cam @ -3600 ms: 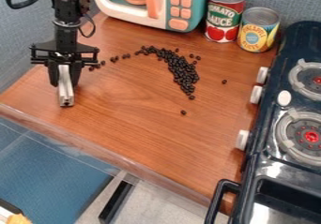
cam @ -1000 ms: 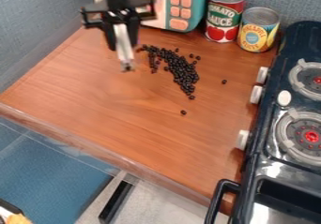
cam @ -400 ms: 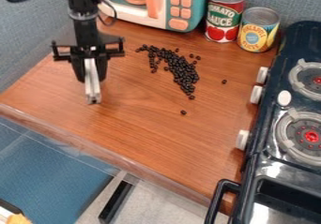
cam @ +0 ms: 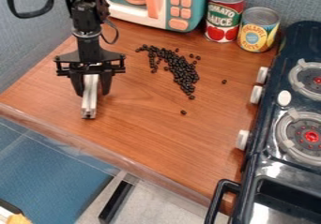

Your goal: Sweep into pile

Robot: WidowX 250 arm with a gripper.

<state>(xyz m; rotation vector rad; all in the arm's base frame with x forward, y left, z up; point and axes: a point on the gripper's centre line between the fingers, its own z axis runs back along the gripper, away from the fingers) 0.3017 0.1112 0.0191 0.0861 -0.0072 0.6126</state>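
My gripper (cam: 93,93) is closed on a pale bar (cam: 89,103). With twelve at the view's top, the black beans (cam: 180,70) lie well apart at my two o'clock, strung from eleven to five; I'd likely sweep across that line.

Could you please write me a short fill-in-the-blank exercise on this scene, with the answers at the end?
In the picture, the small black beans lie to the ____ of the black two-finger gripper. The metal can with the red and white label stands beside the metal can with the mostly ____ label. At the centre, each round grey burner on the black toy stove is ____.

Missing words: right; yellow; red.
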